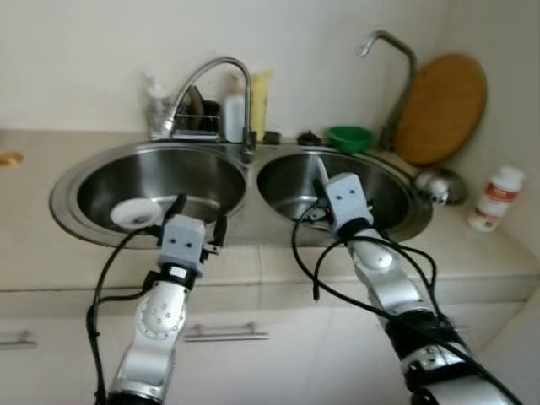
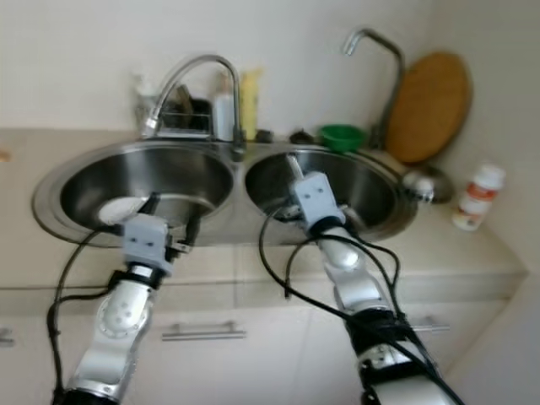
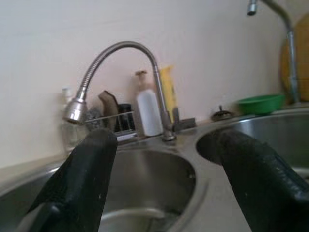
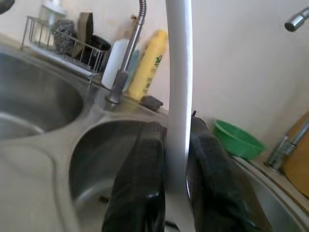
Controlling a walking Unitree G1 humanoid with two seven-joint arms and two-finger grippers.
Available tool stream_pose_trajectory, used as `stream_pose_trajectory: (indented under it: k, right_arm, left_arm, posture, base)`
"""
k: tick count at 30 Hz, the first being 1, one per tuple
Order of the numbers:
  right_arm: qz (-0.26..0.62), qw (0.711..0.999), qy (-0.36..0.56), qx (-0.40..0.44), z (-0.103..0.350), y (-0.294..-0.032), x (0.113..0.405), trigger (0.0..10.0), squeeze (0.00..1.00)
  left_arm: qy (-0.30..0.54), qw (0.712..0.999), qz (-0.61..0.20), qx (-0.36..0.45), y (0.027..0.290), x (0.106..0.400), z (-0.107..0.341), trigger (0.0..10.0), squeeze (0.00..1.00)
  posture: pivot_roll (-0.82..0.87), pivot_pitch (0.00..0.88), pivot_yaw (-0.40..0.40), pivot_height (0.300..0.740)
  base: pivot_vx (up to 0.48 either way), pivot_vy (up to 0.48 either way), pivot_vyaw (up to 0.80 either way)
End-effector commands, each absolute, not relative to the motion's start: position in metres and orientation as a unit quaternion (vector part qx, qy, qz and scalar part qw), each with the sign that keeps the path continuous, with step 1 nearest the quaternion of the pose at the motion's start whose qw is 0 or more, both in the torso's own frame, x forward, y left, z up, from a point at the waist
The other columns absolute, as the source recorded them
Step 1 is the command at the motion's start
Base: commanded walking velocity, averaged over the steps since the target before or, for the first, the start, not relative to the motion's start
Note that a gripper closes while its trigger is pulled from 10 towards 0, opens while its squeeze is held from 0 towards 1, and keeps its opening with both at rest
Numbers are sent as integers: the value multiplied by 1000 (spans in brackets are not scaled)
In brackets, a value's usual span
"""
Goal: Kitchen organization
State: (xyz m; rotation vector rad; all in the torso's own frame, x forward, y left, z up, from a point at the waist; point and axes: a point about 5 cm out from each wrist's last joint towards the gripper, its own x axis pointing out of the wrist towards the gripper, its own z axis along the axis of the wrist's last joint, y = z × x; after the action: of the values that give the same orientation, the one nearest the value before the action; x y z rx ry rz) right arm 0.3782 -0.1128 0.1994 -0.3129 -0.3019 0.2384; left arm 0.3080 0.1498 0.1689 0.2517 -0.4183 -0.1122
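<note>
Both of my tools are up at the double sink, and I am partway through tidying it.

On the left, my left tool (image 3: 159, 183) is wide open and holds nothing; it hangs over the front rim of the left basin (image 1: 202, 181), where a small white dish (image 1: 135, 213) lies on the bottom. My right tool (image 4: 176, 179) is shut tight on a long white handle (image 4: 178, 72) that stands up between its fingers, over the right basin (image 1: 384, 186). I cannot tell what is at the handle's far end. I think this thing is being carried, so next I need a place to put it down gently, without hitting the tap (image 1: 215, 76). A yellow bottle (image 4: 147, 60) by the wall has green writing, too blurry to read. So is the label on the white bottle (image 1: 496, 198) on the table at the far right.
</note>
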Motion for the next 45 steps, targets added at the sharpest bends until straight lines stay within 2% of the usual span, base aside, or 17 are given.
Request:
stream_pose_trajectory:
  k: [1,8,10,15,16,17,32,39,45]
  right_arm:
    - [136,966,-167,-142,208,-98,378,10000,0]
    - [133,979,-90,-125,204,-97,397,10000,0]
    - [114,986,-37,-112,198,-103,405,10000,0]
    - [82,993,12,-81,191,-117,410,10000,0]
    - [83,994,10,-77,191,-117,410,10000,212]
    - [83,995,2,-63,193,-119,410,10000,1000]
    - [81,996,-23,-37,194,-129,409,10000,1000]
    - [71,989,-128,-7,218,-129,404,10000,1000]
    - [71,989,-128,-7,218,-129,404,10000,1000]
  left_arm:
    - [-215,966,-40,136,160,308,174,10000,0]
    - [-222,964,-43,138,157,308,178,10000,0]
    - [-225,963,-47,138,155,309,179,10000,0]
    - [-225,963,-47,140,156,308,179,10000,0]
    - [-225,963,-47,140,156,308,179,10000,0]
    - [-223,963,-47,140,156,307,178,10000,0]
    - [-218,965,-53,138,154,306,175,10000,0]
    - [-225,964,-58,132,152,306,177,10000,0]
    - [-225,964,-58,132,152,306,177,10000,0]
  posture:
    - [-7,0,-68,740]
    - [-1,0,-62,740]
    - [-1,0,-62,740]
    - [12,0,-69,740]
    - [14,0,-70,740]
    - [14,0,-70,740]
    - [3,0,-67,740]
    - [5,0,-67,740]
    - [5,0,-67,740]
  base:
    - [0,0,800]
    - [0,0,0]
    - [0,0,0]
    - [0,0,0]
    - [0,0,0]
    - [0,0,0]
    - [0,0,0]
    - [0,0,0]
    - [0,0,0]
